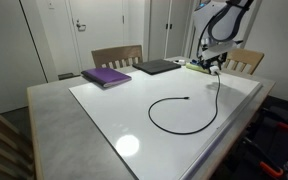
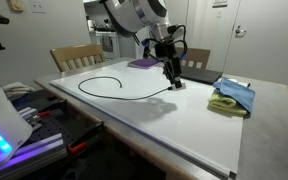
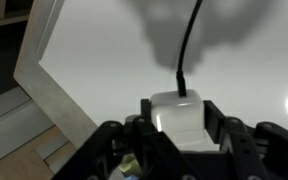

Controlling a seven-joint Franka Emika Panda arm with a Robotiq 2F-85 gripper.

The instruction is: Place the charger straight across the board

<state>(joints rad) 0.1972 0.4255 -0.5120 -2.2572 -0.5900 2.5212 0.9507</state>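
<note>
The charger is a thin black cable (image 1: pixel 189 128) that curls in a loop on the glossy white board (image 1: pixel 134 110). It also shows in an exterior view (image 2: pixel 109 80) on the board (image 2: pixel 184 125). Its small white plug (image 3: pixel 176 112) sits between my gripper's (image 3: pixel 176 122) fingers in the wrist view, with the cable running up and away from it. My gripper (image 1: pixel 215 66) is shut on the plug just above the board near its far edge, also shown in an exterior view (image 2: pixel 174 82). The dark connector (image 1: pixel 187 98) lies at the loop's free end.
A purple book (image 1: pixel 106 76) and a dark laptop (image 1: pixel 158 66) lie at the board's back. A blue and yellow cloth (image 2: pixel 232 96) lies on the white board's edge. Wooden chairs (image 1: pixel 117 55) stand behind the table. The board's edge and light rim (image 3: pixel 54 85) are close to the gripper.
</note>
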